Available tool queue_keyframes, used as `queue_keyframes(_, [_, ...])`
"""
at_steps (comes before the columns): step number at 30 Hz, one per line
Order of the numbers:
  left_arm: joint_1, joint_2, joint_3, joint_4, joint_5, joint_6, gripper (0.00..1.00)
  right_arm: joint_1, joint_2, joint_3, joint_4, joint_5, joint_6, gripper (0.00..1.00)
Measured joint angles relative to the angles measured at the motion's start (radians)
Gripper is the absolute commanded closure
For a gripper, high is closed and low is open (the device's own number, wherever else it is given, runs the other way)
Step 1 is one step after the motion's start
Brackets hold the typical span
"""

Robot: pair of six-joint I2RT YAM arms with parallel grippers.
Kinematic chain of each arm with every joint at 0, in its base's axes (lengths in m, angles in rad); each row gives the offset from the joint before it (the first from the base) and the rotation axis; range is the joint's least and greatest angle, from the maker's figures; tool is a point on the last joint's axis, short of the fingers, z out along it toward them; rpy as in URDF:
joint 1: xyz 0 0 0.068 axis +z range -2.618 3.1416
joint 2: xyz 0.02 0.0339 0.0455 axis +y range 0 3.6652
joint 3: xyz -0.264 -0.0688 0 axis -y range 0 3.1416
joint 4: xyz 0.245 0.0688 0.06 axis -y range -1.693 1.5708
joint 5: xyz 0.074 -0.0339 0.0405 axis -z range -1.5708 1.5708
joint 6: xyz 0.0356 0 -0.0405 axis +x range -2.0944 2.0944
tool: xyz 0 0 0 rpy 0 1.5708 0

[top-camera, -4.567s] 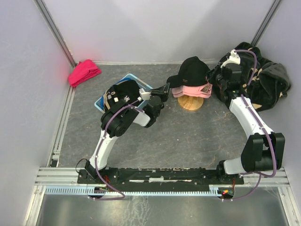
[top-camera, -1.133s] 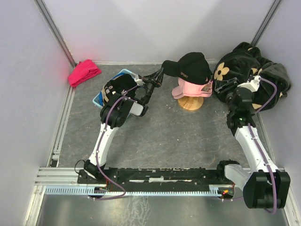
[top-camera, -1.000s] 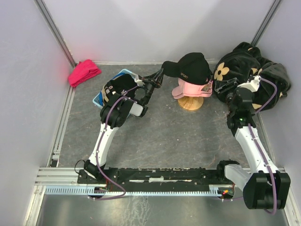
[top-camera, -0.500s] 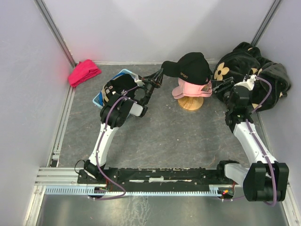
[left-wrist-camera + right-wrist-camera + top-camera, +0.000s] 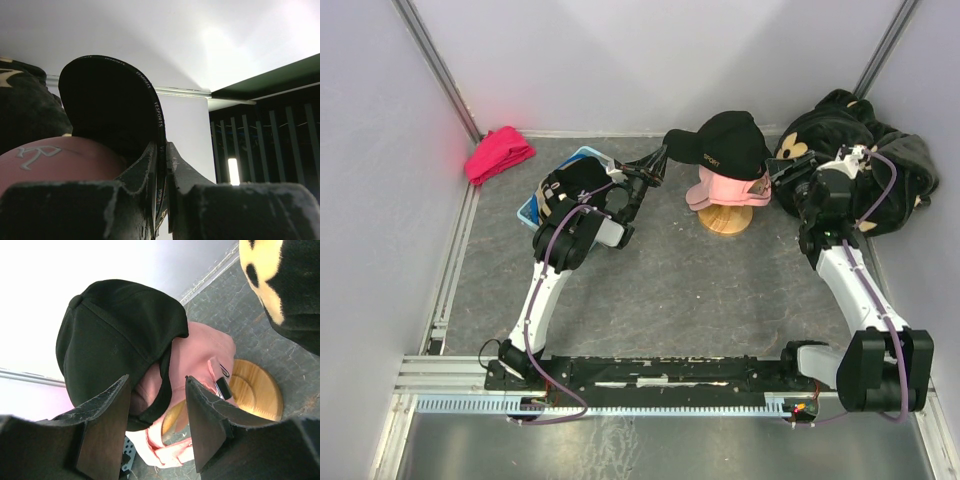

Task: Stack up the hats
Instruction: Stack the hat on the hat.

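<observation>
A black hat (image 5: 732, 142) sits on top of a pink hat (image 5: 725, 190), both on a round wooden stand (image 5: 725, 220). My left gripper (image 5: 658, 160) is shut on the black hat's brim (image 5: 110, 100), which runs between the fingers (image 5: 176, 165) in the left wrist view. My right gripper (image 5: 786, 176) is open just right of the stack. In the right wrist view its jaws frame the rear of the black hat (image 5: 115, 335) and pink hat (image 5: 202, 352) without touching them. Another black hat (image 5: 582, 178) with white marks lies under my left arm.
A big black plush fabric with beige flowers (image 5: 870, 160) is heaped at the back right, close behind my right arm. A red-pink cloth bundle (image 5: 500, 152) lies in the back left corner. Something flat and blue (image 5: 530, 213) lies under the left black hat.
My right gripper has turned and risen slightly beside the stacked hats. The left gripper has closed on the brim, risen and turned.
</observation>
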State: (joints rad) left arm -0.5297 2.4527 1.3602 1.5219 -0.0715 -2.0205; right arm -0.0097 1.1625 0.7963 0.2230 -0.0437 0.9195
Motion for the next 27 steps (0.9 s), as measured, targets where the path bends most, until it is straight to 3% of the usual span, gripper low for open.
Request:
queue_keyframes(15, [0.0, 0.0, 0.008, 0.0, 0.003, -0.001, 0.97, 0.0, 0.069, 0.08, -0.071, -0.035, -0.027, 0.59])
queue_keyframes(27, [0.0, 0.0, 0.019, 0.0, 0.005, -0.002, 0.97, 0.0, 0.111, 0.086, -0.083, -0.05, -0.034, 0.63])
